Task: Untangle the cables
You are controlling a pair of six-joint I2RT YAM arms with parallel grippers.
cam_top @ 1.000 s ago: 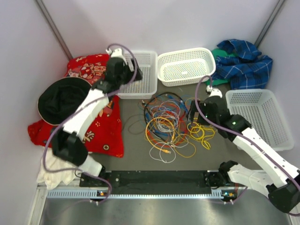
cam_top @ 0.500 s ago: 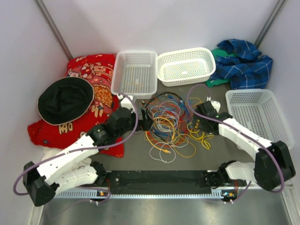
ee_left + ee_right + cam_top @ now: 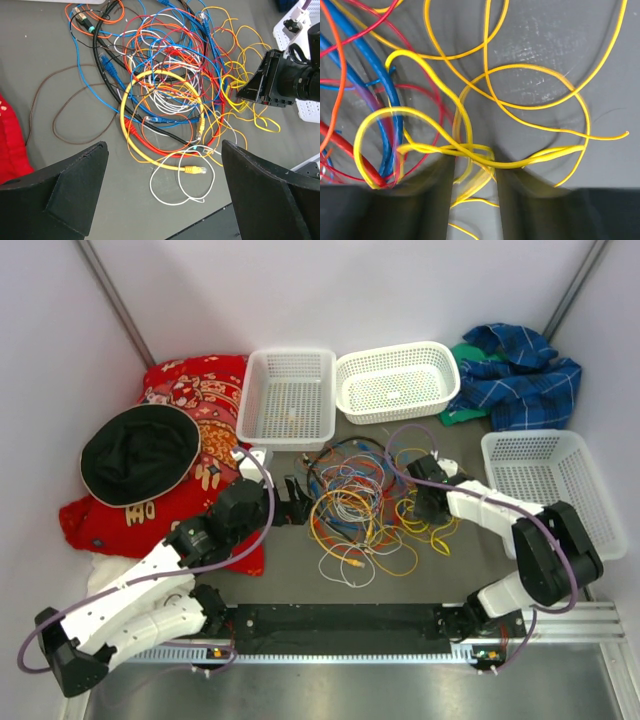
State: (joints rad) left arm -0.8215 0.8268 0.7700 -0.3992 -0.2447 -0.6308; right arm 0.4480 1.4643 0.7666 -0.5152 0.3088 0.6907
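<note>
A grey table (image 3: pixel 280 560) boxed in by white walls carries everything. At the left of the top view a black hat (image 3: pixel 135 452) lies on a red cloth (image 3: pixel 205 390). Right of it the left gripper (image 3: pixel 295 502) hangs just beside the cables (image 3: pixel 350 502), jaws spread wide and holding nothing.

The cables sit mid-frame as one loose, roughly round heap, a little wider across the frame than up it. In the left wrist view a thick yellow loop (image 3: pixel 125 115) is the clearest shape. It is an oval with its long axis running up and down the frame, and its plug (image 3: pixel 194 170) points right at lower centre.

At the heap's right rim the right gripper (image 3: pixel 428 505) is down on a thin yellow cable (image 3: pixel 470 149). Its wrist view shows strands passing through a narrow gap between blurred fingers, and I cannot tell whether they are pinched.

The step in hand looks like freeing that thin yellow cable. It is best drawn slowly toward the right of the frame, away from the heap, and lifted a little so its loops slip off. The blue strand (image 3: pixel 392 125) and red strand (image 3: pixel 345 145) crossing it may drag along, so the left gripper could pin the heap.
</note>
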